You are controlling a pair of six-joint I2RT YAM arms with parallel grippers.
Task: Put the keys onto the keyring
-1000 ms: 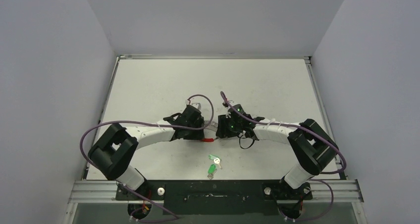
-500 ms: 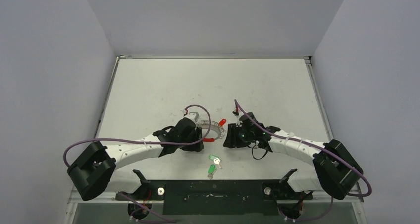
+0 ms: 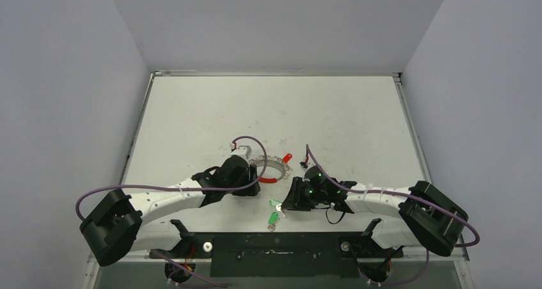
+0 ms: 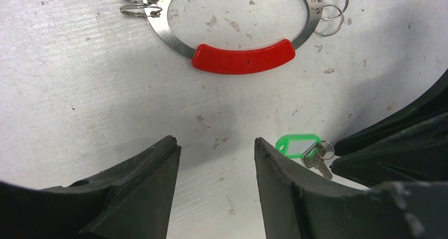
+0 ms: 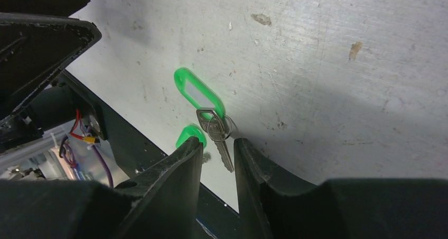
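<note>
table (image 3: 211,110): white, scuffed | keyring (image 4: 242,58): flat, mid-table | keys (image 5: 212,127): flat, near front edge, apart from keyring

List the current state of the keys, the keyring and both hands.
left hand: open, empty.
right hand: narrowly open, fingers either side of one key's blade.
keys: flat on the table, not on the ring.
keyring: flat on the table, unheld, ahead of the left hand.

I'm looking into a robotics lab: plain grey walls (image 3: 64,110) are boxing in a scuffed white desk (image 3: 332,110), and a metal rail (image 3: 128,242) is carrying two cabled arms (image 3: 172,196).
</note>
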